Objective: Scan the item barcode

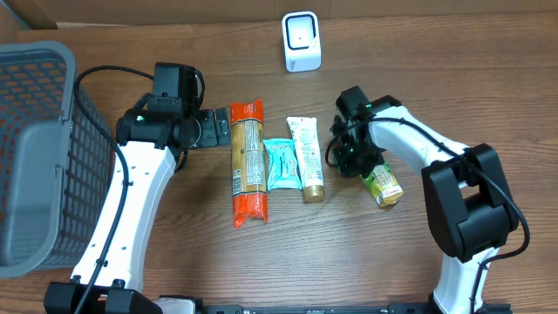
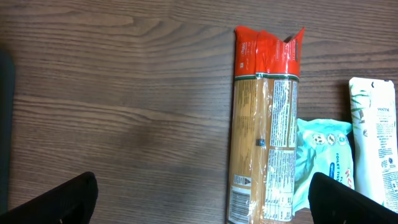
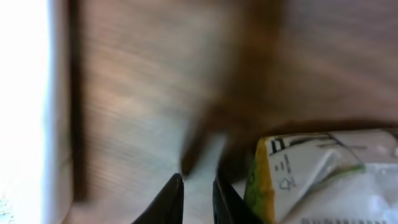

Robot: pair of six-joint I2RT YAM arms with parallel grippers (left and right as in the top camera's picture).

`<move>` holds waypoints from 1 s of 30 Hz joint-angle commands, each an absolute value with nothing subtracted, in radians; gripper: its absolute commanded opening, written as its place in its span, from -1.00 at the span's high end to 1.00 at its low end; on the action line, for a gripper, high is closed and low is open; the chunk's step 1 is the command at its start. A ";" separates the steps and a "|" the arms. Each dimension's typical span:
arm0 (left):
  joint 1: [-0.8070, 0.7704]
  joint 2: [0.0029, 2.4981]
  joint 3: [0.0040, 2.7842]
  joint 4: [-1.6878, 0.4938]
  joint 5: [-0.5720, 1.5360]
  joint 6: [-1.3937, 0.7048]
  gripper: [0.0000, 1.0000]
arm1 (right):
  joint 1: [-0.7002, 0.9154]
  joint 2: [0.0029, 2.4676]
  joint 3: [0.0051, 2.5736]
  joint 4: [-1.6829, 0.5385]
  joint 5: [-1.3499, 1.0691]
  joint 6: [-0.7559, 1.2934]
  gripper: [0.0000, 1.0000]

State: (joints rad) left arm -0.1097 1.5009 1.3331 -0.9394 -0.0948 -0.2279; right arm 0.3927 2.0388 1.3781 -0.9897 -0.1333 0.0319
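Note:
A white barcode scanner (image 1: 302,41) stands at the back of the table. A small green and yellow packet (image 1: 383,185) lies on the wood beside my right gripper (image 1: 350,155). In the blurred right wrist view that packet (image 3: 323,174) sits just right of the gripper (image 3: 199,193), whose tips stand a narrow gap apart with nothing between them. My left gripper (image 1: 214,128) is wide open, hovering left of a long spaghetti packet (image 1: 248,161). Its barcode end shows between the spread fingers (image 2: 62,202) in the left wrist view.
A teal tissue pack (image 1: 282,164) and a white tube (image 1: 307,157) lie side by side right of the spaghetti. A grey mesh basket (image 1: 35,148) fills the left edge. A white blur (image 3: 25,106) edges the right wrist view.

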 commanded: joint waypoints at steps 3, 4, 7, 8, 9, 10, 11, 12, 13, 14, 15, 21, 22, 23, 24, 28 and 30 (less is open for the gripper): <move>-0.112 1.504 1.338 -0.938 -0.104 -0.205 -0.99 | 0.300 2.027 1.440 -0.996 -0.147 0.115 0.72; -0.112 1.504 1.338 -0.938 -0.104 -0.205 -0.99 | 0.292 2.011 1.462 -1.016 -0.188 0.086 0.73; -0.112 1.504 1.338 -0.938 -0.104 -0.205 -0.99 | 0.284 1.885 1.507 -1.029 -0.249 0.065 0.71; -0.112 1.504 1.338 -0.938 -0.104 -0.205 -0.99 | 0.281 1.845 1.510 -1.026 -0.243 0.077 0.67; -0.112 1.504 1.338 -0.938 -0.104 -0.205 -0.99 | 0.273 1.794 1.510 -1.025 -0.227 0.104 0.57; -0.112 1.504 1.338 -0.938 -0.104 -0.205 -0.99 | 0.255 1.731 1.509 -1.035 -0.197 0.146 0.45; -0.112 1.504 1.338 -0.938 -0.104 -0.205 -0.99 | 0.242 1.703 1.509 -1.046 -0.178 0.170 0.41; -0.112 1.504 1.338 -0.938 -0.104 -0.205 -0.99 | 0.226 1.682 1.508 -1.056 -0.162 0.190 0.37; -0.112 1.504 1.338 -0.938 -0.104 -0.205 -0.99 | 0.206 1.662 1.505 -1.070 -0.150 0.205 0.18; -0.112 1.504 1.338 -0.938 -0.104 -0.205 -0.99 | 0.180 1.648 1.499 -1.087 -0.150 0.211 0.05; -0.112 1.504 1.338 -0.938 -0.104 -0.205 -0.99 | 0.119 1.647 1.482 -1.141 -0.174 0.214 -0.14; -0.112 1.504 1.338 -0.938 -0.104 -0.205 -0.99 | -0.007 1.652 1.244 -1.042 -0.355 0.208 -0.44; -0.112 1.504 1.338 -0.938 -0.104 -0.205 -0.99 | -0.028 1.652 1.202 -1.011 -0.393 0.192 -0.43; -0.112 1.504 1.338 -0.938 -0.104 -0.205 -0.99 | -0.049 1.652 1.161 -0.978 -0.433 0.174 -0.44; -0.112 1.504 1.338 -0.938 -0.104 -0.205 -0.99 | -0.073 1.652 1.110 -0.936 -0.464 0.163 -0.43; -0.112 1.504 1.338 -0.938 -0.104 -0.205 -0.99 | -0.096 1.652 0.992 -0.833 -0.485 0.143 -0.43; -0.112 1.504 1.338 -0.938 -0.104 -0.205 -0.99 | -0.083 1.653 0.945 -0.792 -0.487 0.125 -0.43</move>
